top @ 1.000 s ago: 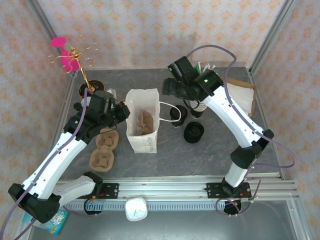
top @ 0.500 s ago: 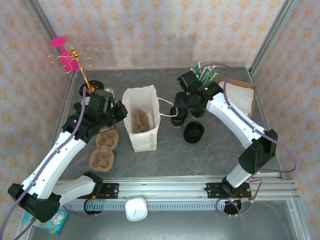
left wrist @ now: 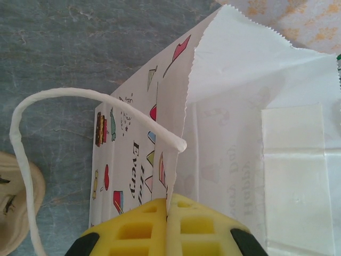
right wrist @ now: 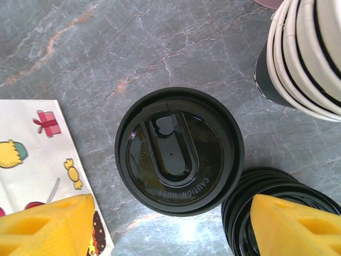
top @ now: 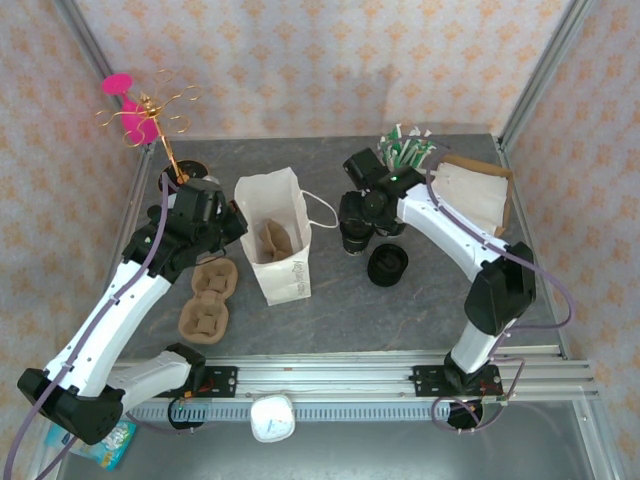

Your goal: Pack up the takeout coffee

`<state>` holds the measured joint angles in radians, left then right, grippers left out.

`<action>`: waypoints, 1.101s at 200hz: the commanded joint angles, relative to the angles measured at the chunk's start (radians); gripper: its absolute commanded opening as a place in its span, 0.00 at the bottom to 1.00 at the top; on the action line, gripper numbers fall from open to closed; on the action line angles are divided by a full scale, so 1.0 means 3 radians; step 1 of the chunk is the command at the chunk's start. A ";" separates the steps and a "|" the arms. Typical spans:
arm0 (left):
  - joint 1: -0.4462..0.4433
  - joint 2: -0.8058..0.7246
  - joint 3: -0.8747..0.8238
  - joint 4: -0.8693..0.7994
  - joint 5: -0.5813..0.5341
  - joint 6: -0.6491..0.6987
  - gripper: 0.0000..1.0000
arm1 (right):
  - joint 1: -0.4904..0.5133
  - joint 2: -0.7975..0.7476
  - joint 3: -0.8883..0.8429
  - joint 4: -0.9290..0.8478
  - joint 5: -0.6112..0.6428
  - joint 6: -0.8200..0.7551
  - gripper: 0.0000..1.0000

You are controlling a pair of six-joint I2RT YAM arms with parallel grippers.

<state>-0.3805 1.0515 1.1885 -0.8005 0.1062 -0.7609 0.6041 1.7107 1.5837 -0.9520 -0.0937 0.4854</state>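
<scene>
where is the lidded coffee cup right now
In the right wrist view, the small black lidded paper cup stands on the grey table, between the printed white paper bag and the low black lid pile.

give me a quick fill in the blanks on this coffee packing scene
1. The left gripper is ____ on the rim of the paper bag.
2. The right gripper hangs ____ over the takeout coffee.
3. The takeout coffee's lid is coloured ____.
Missing: shut; open; black.

black takeout coffee (right wrist: pixel 179 151), white printed bag (left wrist: pixel 240 106), grey table (right wrist: pixel 80 48)
</scene>
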 commanded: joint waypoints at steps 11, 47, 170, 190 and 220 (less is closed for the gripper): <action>0.0039 -0.0059 0.0023 -0.0054 -0.0095 0.0076 0.00 | 0.0042 0.0134 0.0076 -0.0028 0.0131 -0.0090 0.80; 0.0050 -0.0074 -0.0004 -0.0021 -0.0061 0.0070 0.00 | 0.0048 0.0246 0.0103 -0.0053 0.0144 -0.0141 0.83; 0.0048 -0.0054 -0.0005 0.0004 -0.0037 0.0084 0.00 | 0.0057 0.0479 0.0115 -0.0026 0.0247 -0.0232 0.76; 0.0052 -0.0054 -0.0014 0.0015 -0.0036 0.0087 0.00 | 0.0057 0.0503 0.0085 -0.0016 0.0259 -0.0240 0.76; 0.0051 -0.0046 -0.0019 0.0027 -0.0017 0.0086 0.00 | 0.0057 0.0523 0.0059 -0.0005 0.0272 -0.0253 0.77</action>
<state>-0.3767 1.0470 1.1885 -0.8005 0.1032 -0.7574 0.6151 1.8420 1.6081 -0.9512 -0.0559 0.4240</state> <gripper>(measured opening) 0.061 0.765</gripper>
